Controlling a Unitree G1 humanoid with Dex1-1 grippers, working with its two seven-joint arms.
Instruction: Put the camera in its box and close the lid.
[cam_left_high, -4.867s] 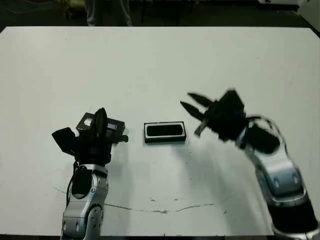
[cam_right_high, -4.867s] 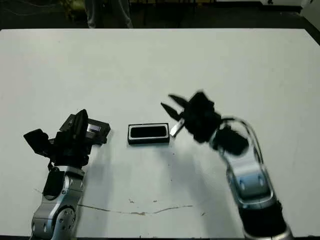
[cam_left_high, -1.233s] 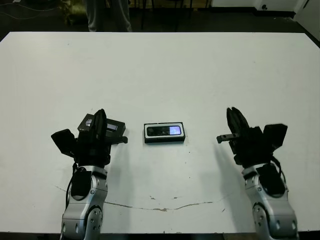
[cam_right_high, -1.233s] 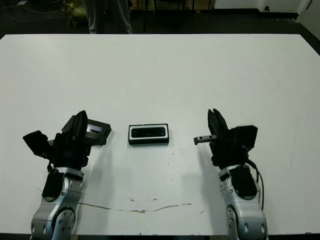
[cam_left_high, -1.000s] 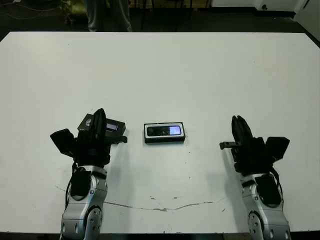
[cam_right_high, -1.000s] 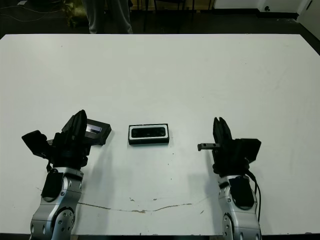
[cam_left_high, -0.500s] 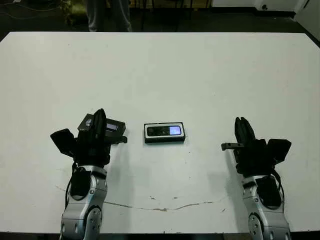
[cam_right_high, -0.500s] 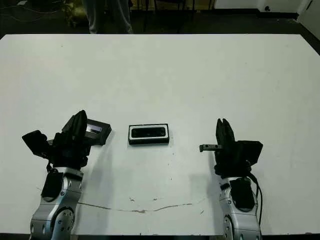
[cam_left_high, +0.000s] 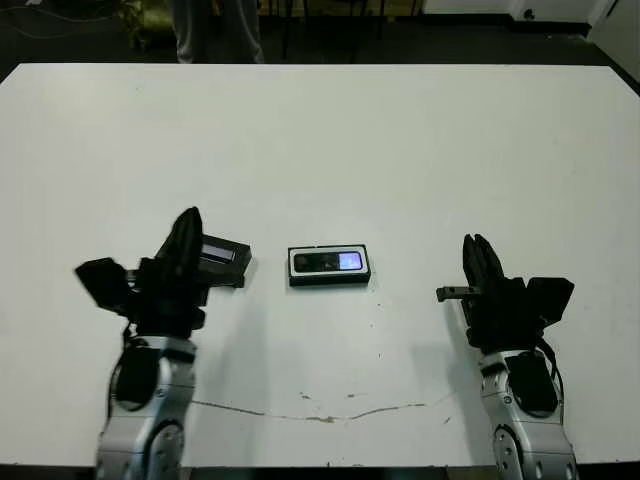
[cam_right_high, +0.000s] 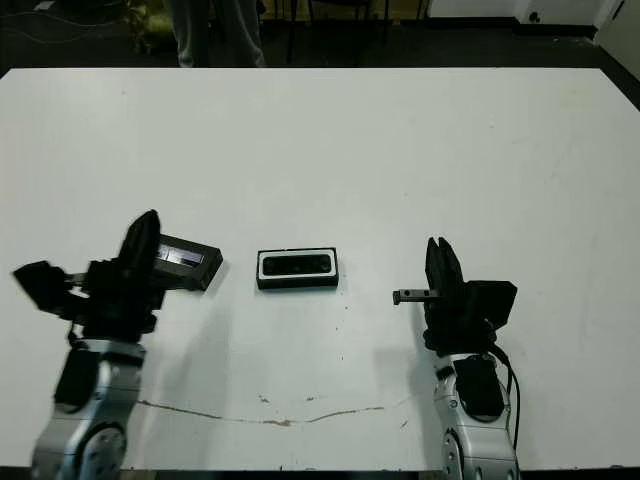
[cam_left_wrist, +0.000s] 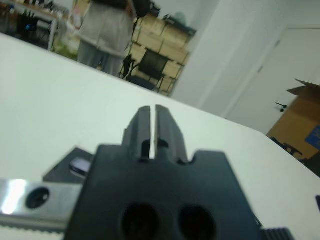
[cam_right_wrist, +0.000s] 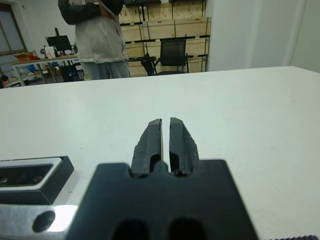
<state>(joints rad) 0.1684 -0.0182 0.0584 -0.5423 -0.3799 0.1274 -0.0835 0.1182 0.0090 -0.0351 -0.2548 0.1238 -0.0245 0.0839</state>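
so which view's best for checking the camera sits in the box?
The left eye view: it looks down on the camera lying inside the white-lined box, glossy patch visible. The right eye view shows the same, darker. The right wrist view catches only the box's end side-on. The left wrist view shows the lid, not the box.

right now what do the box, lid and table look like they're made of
Box: looks like stiff black card or plastic with a matt white lining; thin straight walls, pale rim around the camera.
Lid: likely the same black board, with a glossy greyish strip catching light.
Table: smooth white laminate, probably; slightly scuffed, a thin crack-like line near the front.
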